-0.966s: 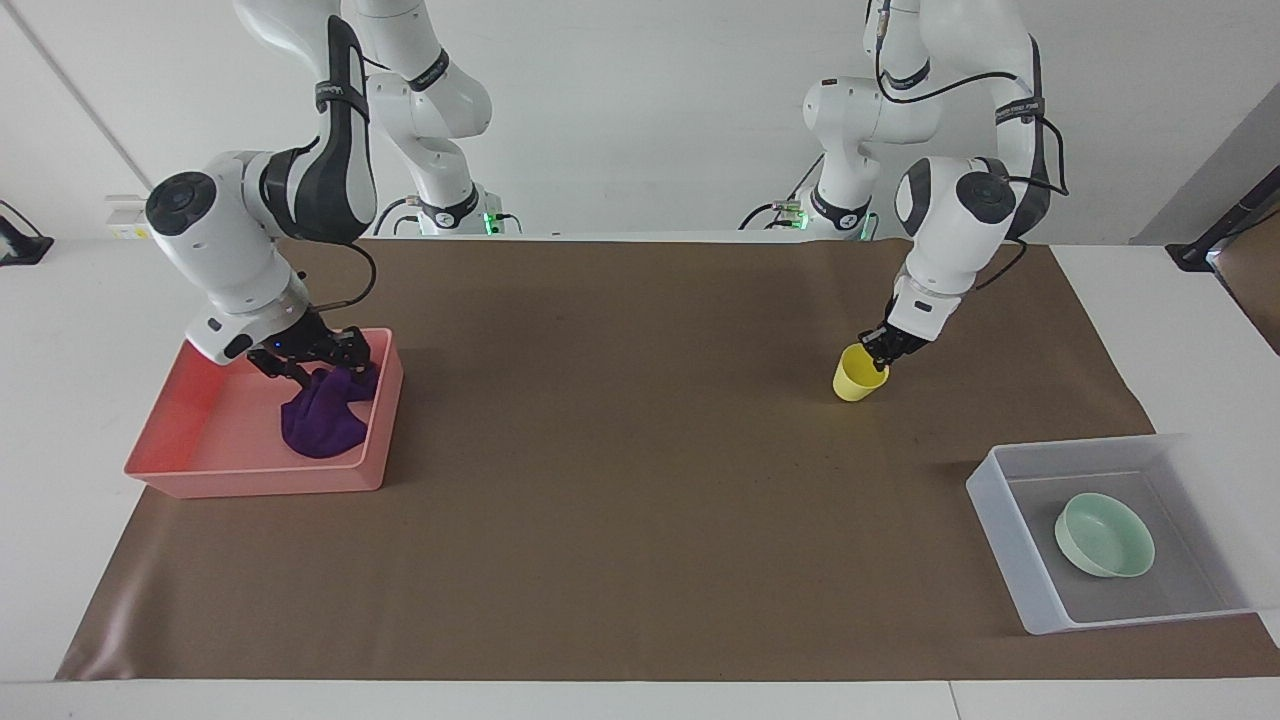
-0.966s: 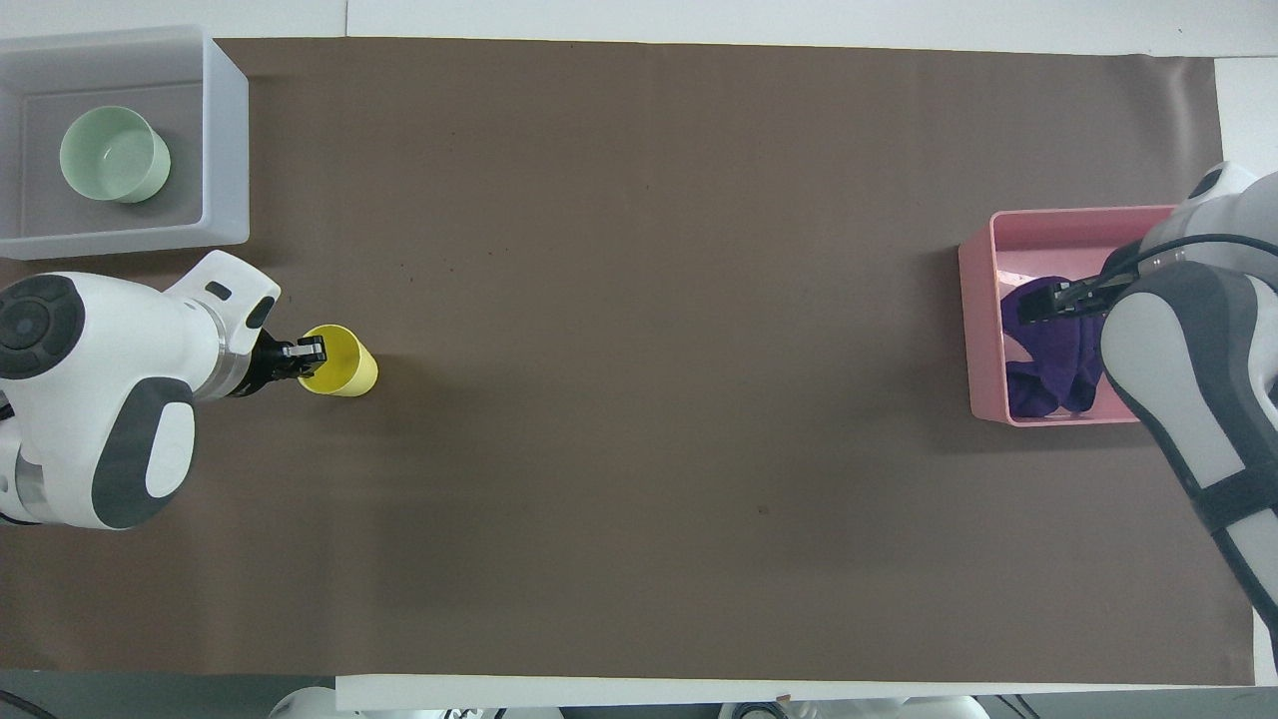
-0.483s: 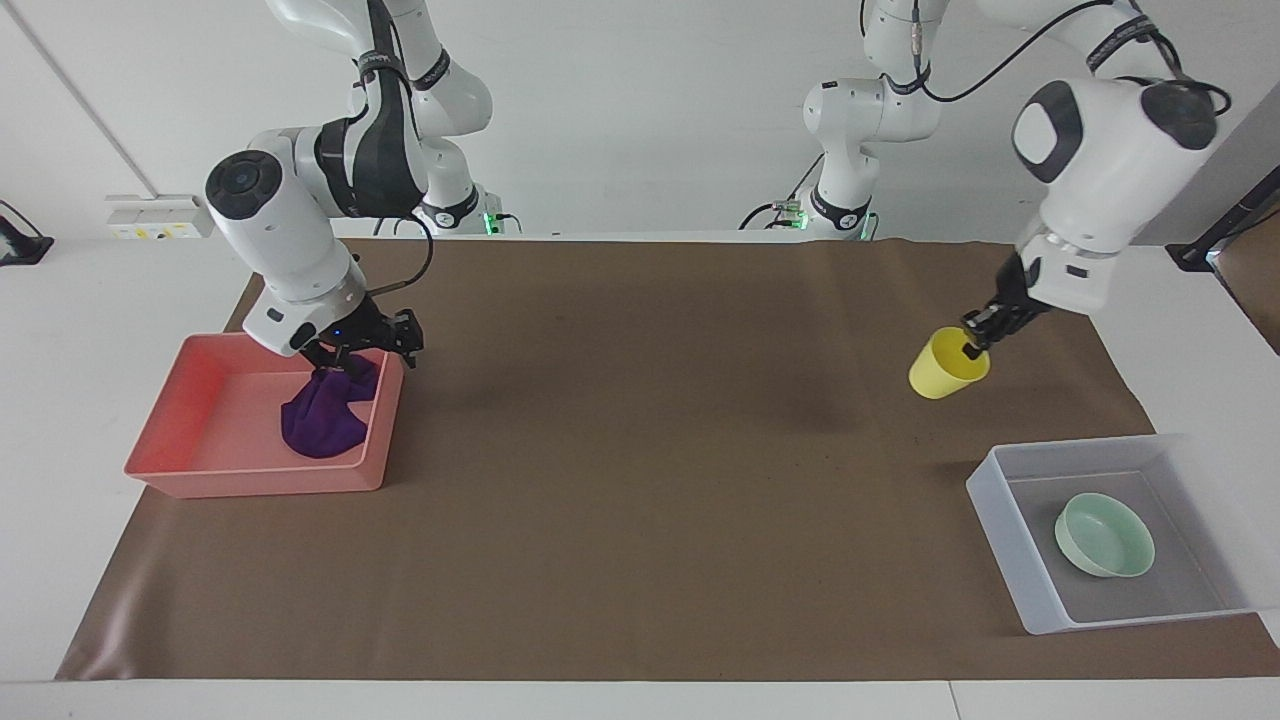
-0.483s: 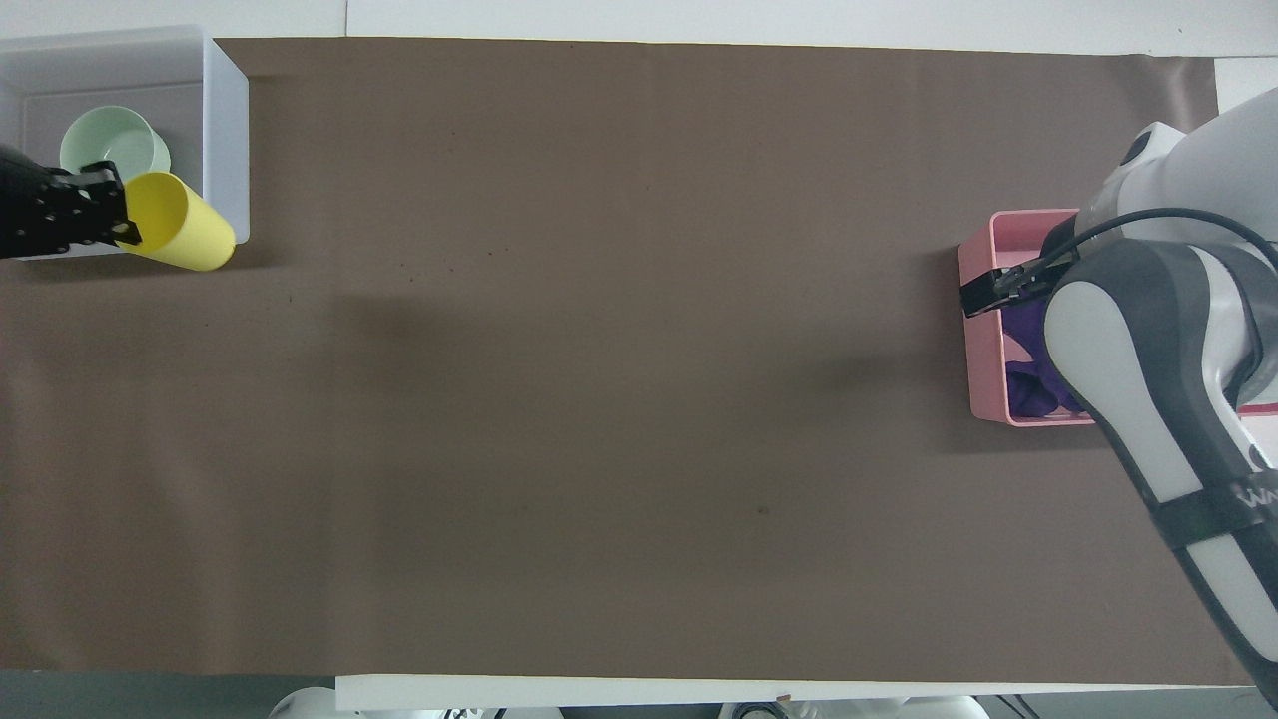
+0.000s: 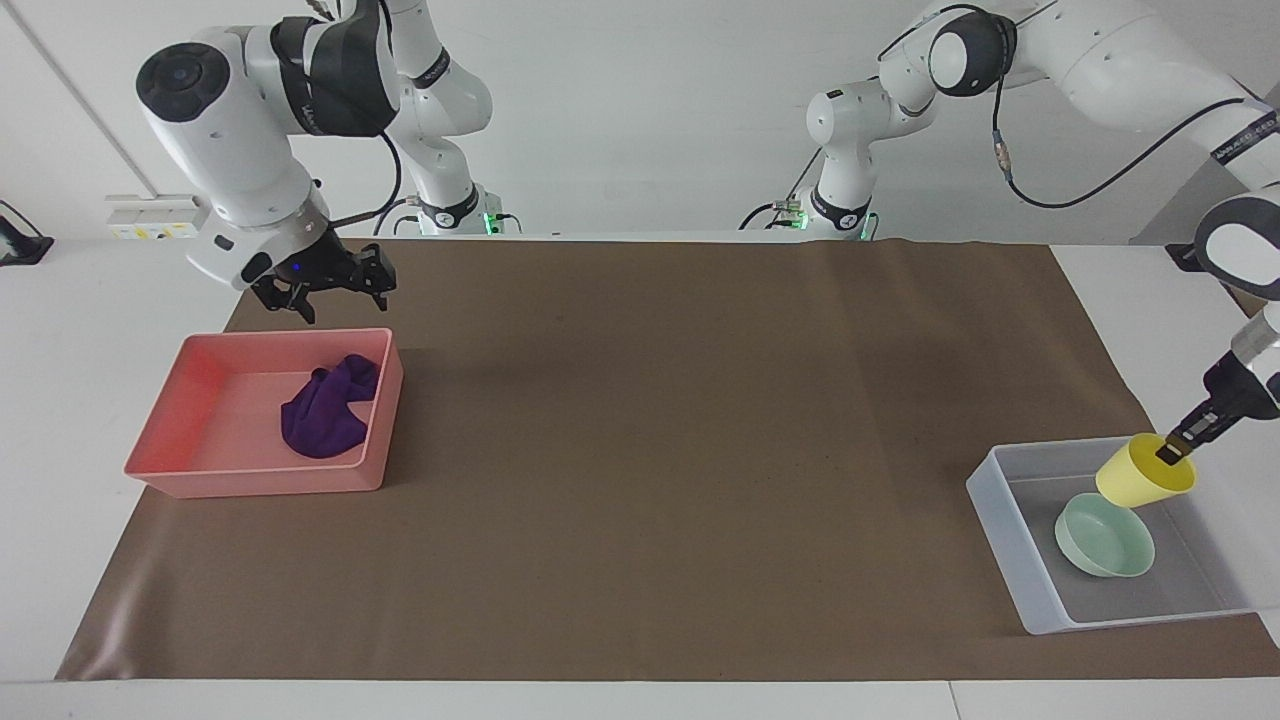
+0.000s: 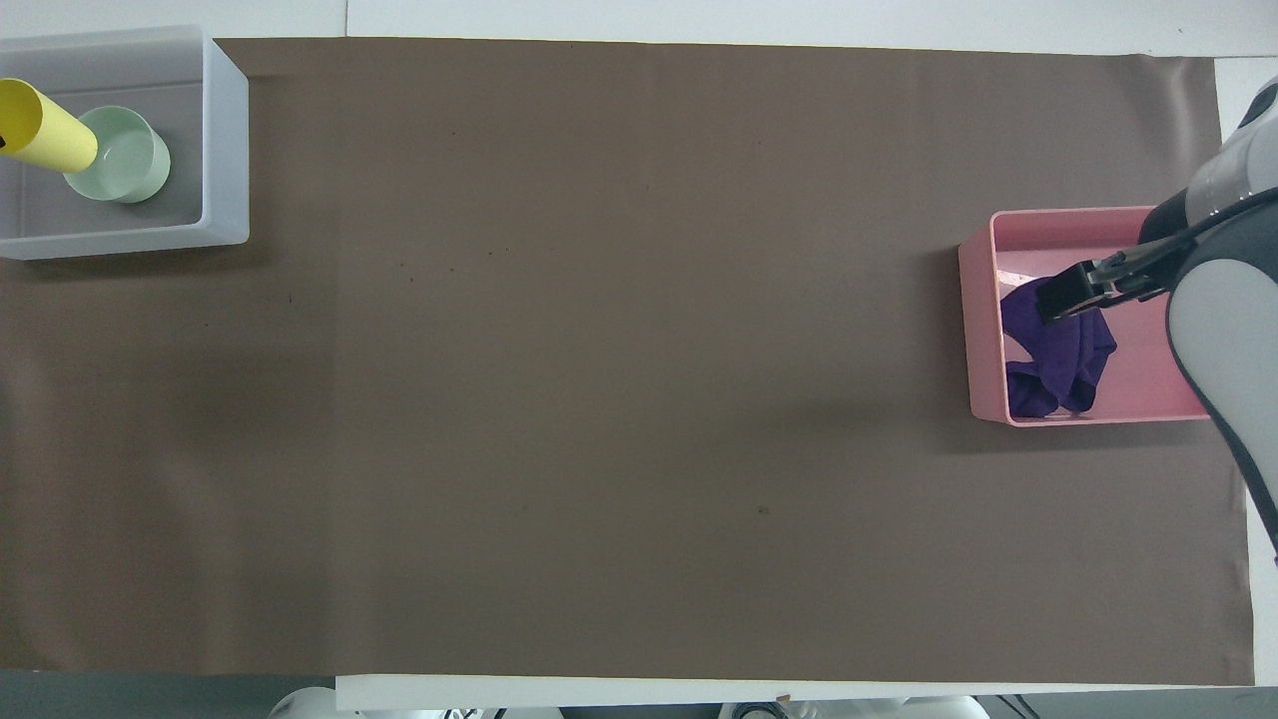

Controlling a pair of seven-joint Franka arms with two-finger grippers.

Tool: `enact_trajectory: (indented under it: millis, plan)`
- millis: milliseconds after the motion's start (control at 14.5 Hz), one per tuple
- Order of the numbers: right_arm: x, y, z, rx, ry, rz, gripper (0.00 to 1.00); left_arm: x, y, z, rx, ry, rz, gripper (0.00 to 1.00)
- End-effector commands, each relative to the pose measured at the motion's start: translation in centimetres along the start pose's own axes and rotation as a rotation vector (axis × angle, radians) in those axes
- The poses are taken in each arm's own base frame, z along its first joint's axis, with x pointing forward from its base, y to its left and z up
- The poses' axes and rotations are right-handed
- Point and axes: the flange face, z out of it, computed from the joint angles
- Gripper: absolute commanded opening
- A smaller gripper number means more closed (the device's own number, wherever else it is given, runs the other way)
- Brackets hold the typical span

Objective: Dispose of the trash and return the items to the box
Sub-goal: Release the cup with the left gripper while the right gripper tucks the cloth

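Note:
My left gripper (image 5: 1172, 452) is shut on the rim of the yellow cup (image 5: 1145, 483) and holds it tilted in the air over the translucent box (image 5: 1010, 530). The cup also shows in the overhead view (image 6: 45, 125), over the box (image 6: 225, 130). The mint-green bowl (image 5: 1105, 537) (image 6: 122, 155) sits on the box floor, just under the cup. The purple cloth (image 5: 325, 415) (image 6: 1058, 350) lies in the pink tray (image 5: 220, 470) (image 6: 983, 320). My right gripper (image 5: 330, 285) (image 6: 1063, 297) is open and empty, raised above the tray and clear of the cloth.
A brown mat (image 5: 650, 450) covers the table between the pink tray at the right arm's end and the box at the left arm's end. The white table edge (image 5: 60, 400) lies around the mat.
My left gripper has carried the yellow cup from the mat, up and over the box. My right gripper has let go of the purple cloth in the pink tray and risen clear.

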Motion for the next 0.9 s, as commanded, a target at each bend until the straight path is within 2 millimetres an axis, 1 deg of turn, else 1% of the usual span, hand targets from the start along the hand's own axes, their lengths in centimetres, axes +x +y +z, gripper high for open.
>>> enact_trajectory:
  millis: [0,69,138,207,276,414,483,552,621,690,759,828]
  plan:
    - [-1.3,0.1,-2.2,-0.001,-0.031,0.003,0.95,0.4,-0.2,4.0,-0.009,0.042,0.011,0.00]
    - [-1.9,0.0,-3.1,0.007,-0.025,0.002,0.95,0.7,-0.3,5.0,-0.013,0.068,0.009,0.00]
    - [-2.5,-0.2,-3.9,0.005,-0.011,0.001,0.95,0.5,-0.3,6.1,-0.012,0.074,0.011,0.00]
    - [-3.1,-0.3,-4.3,0.008,-0.012,-0.001,0.99,-0.1,-0.4,7.2,-0.008,0.083,0.020,0.22]
    - [-3.6,-0.4,-4.5,0.010,-0.024,-0.006,0.99,-0.5,0.1,7.8,-0.012,0.103,0.031,0.78]
    - [-4.3,-0.6,-4.4,0.013,-0.035,-0.010,0.99,-0.7,0.3,7.8,-0.012,0.085,0.030,0.90]
    - [-4.4,-0.7,-3.9,0.014,-0.044,-0.011,0.99,-0.8,0.4,7.3,-0.010,0.076,0.032,0.93]
    - [-4.6,-0.7,-3.9,0.015,-0.045,-0.012,0.99,-0.7,0.5,5.9,-0.011,0.074,0.034,0.97]
    - [-4.8,-0.6,-3.4,0.018,-0.057,-0.011,0.99,-0.9,0.5,4.2,-0.011,0.060,0.034,1.00]
    - [-5.2,-0.6,-3.2,0.022,-0.066,-0.012,0.99,-1.3,0.9,2.4,-0.014,0.054,0.039,1.00]
    - [-5.2,-0.7,-3.0,0.023,-0.070,-0.015,0.99,-2.3,2.8,1.6,-0.017,0.028,0.066,1.00]
    - [-5.1,-0.7,-3.1,0.020,-0.065,-0.019,0.99,-3.1,3.5,1.2,-0.014,-0.008,0.077,1.00]
